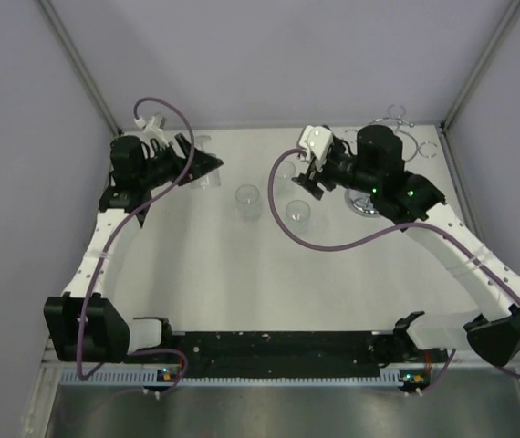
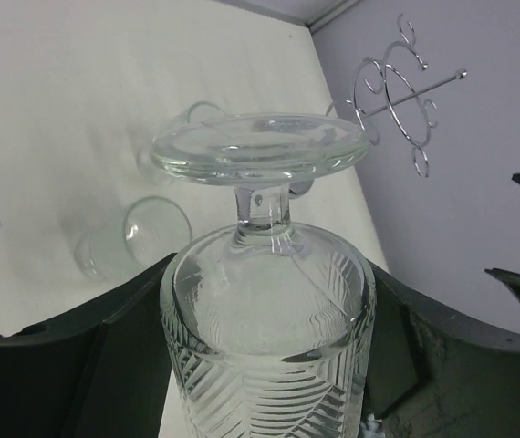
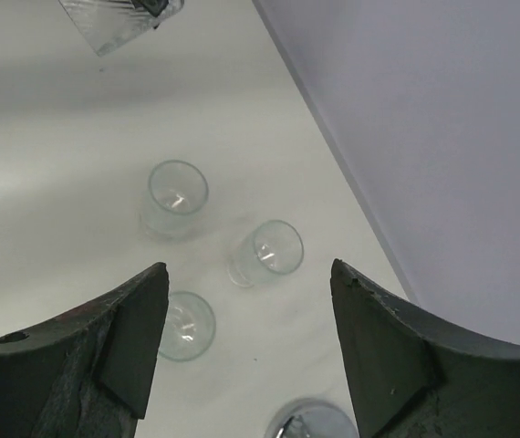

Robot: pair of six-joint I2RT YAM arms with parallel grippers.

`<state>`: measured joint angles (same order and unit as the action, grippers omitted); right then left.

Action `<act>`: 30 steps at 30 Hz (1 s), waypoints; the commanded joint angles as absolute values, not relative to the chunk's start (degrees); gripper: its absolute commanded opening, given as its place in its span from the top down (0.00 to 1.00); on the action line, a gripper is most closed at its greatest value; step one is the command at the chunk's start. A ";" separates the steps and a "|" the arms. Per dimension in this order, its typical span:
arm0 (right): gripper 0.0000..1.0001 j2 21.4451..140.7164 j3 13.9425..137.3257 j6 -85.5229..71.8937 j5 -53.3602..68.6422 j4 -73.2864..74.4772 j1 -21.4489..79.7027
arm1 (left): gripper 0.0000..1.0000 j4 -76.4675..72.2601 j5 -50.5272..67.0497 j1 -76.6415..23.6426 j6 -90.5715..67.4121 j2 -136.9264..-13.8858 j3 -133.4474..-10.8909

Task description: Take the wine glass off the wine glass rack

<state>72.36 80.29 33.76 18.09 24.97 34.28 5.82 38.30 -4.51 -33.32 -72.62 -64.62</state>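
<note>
clearly the wine glass (image 2: 262, 274) is off the wine glass rack (image 2: 395, 91): it sits between the fingers (image 2: 123, 328) of the left gripper (image 1: 198, 166), which press on both sides of its patterned bowl. it hangs above the table (image 1: 242, 292) toward the far left corner, foot pointing up. the rack stands in the far right corner, well apart from it, and from the left wrist we see no glass on its wire loops. the right gripper (image 3: 249, 274) is spread wide with nothing between its fingers, over the far middle of the table, above three small clear glasses (image 3: 176, 187). we judge the wine glass rigid, smooth and brittle, fairly light, with a thin stem that would snap under a sideways knock. the cut ribs on the bowl give some bite, yet glass on hard fingers can slip. so the bowl is the place to hold, with a modest squeeze, and we would set it down foot first on a bare patch near the left edge, away from the other glasses.
</note>
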 commanded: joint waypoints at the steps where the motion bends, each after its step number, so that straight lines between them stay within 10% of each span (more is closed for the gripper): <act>1: 0.31 73.64 83.93 24.45 13.18 17.49 40.24 | 1.00 6.52 56.74 2.89 -51.56 -74.34 -60.22; 7: 0.33 79.27 82.27 20.40 9.78 14.16 51.39 | 1.00 -16.32 61.71 6.59 -79.05 -73.57 -43.80; 30: 0.39 99.22 90.26 2.02 -5.27 8.35 61.79 | 1.00 9.93 54.49 7.65 -84.81 -65.22 -37.26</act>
<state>97.86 86.37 5.43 -4.51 11.14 61.39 10.74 53.76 7.31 -82.76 -67.61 -36.67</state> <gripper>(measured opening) 0.620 0.750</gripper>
